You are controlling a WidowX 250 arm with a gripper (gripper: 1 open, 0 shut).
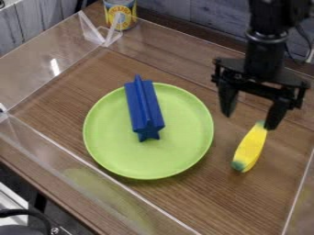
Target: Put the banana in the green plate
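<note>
The banana is a small yellow toy with a dark greenish tip, lying on the wooden table to the right of the green plate. That plate is large, round and lime-green. My gripper hangs open just above and behind the banana's far end, its black fingers spread wide and pointing down, nothing between them. The fingers stand clear of the banana.
A long blue star-section block lies across the plate's left half. Clear plastic walls fence the table on all sides. A yellow can stands at the back left beyond the wall.
</note>
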